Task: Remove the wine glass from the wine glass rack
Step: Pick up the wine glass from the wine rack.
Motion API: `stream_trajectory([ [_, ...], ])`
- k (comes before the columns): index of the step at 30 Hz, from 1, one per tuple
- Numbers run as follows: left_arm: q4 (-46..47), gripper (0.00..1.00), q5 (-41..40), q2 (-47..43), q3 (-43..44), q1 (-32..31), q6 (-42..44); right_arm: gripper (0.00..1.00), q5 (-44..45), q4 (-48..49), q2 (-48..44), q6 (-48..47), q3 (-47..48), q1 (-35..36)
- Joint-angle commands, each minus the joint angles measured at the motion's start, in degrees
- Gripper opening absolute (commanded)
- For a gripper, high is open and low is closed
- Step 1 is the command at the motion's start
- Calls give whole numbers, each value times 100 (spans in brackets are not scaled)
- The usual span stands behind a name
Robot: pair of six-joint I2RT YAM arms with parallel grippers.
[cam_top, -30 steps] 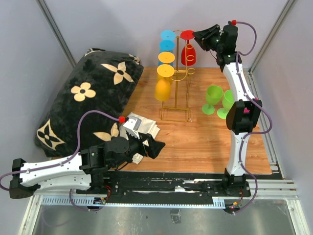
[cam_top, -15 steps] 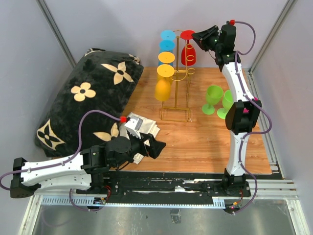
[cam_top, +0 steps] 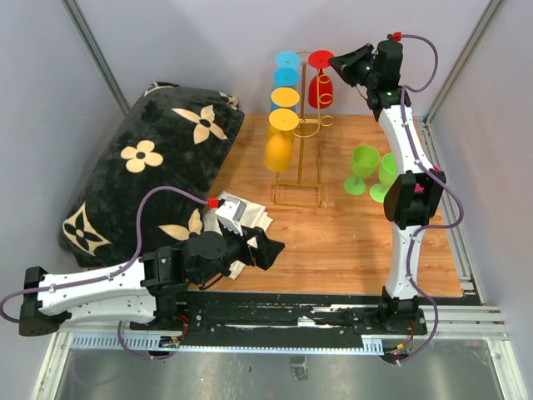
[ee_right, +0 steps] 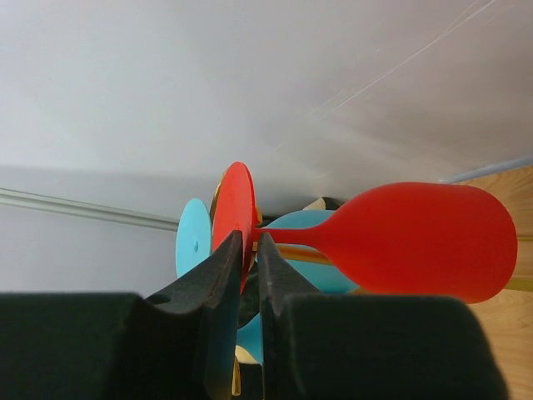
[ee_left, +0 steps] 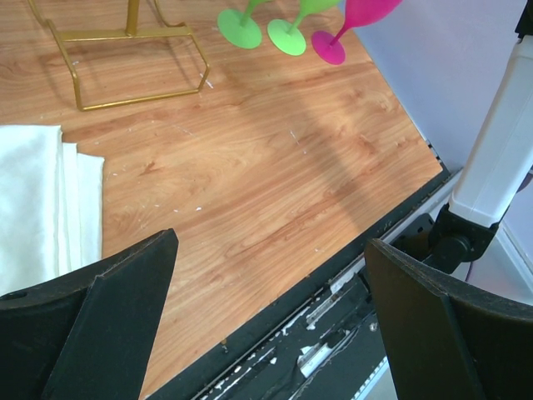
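Up at the top of the tall gold wire wine glass rack (cam_top: 301, 158), the right hand (ee_right: 250, 250) has its two fingers narrowed onto the rim of the red plastic wine glass's round foot. That glass hangs bowl-down from the rack's top right loop. High over the near part of the wooden table (cam_top: 333, 242), the left hand (ee_left: 271, 242) gapes wide, holding nothing.

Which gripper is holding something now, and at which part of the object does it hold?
The right gripper pinches the red wine glass by the rim of its foot. The left gripper is open and empty.
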Motion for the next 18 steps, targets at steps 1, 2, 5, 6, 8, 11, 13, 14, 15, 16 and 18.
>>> stream_trajectory([
  [1, 119, 100, -69, 26, 195, 8, 13, 12, 152, -68, -99, -77, 259, 63],
  [2, 122, 100, -64, 29, 202, 8, 17, 12, 160, -74, -103, -89, 273, 64],
  [5, 128, 100, -62, 31, 195, 8, 54, 8, 220, -162, -120, -158, 328, 65],
  [6, 132, 100, -63, 28, 198, 8, 60, 7, 238, -164, -133, -165, 329, 69],
  [8, 124, 100, -48, 29, 188, 5, 62, 5, 273, -165, -171, -179, 339, 70],
  [11, 121, 100, -48, 32, 170, 8, 53, 3, 279, -158, -206, -138, 350, 71],
  [13, 124, 100, -46, 32, 169, 7, 44, 2, 241, -101, -244, -73, 336, 72],
  [14, 124, 100, -46, 28, 169, 8, 44, 1, 234, -67, -262, -42, 337, 72],
  [15, 124, 100, -40, 22, 168, 8, 44, 1, 233, -42, -281, -14, 338, 68],
  [16, 116, 100, -43, 17, 175, 8, 44, 1, 233, -12, -303, 12, 340, 72],
  [18, 108, 100, -49, 7, 172, 9, 53, 1, 262, 9, -332, 42, 363, 72],
])
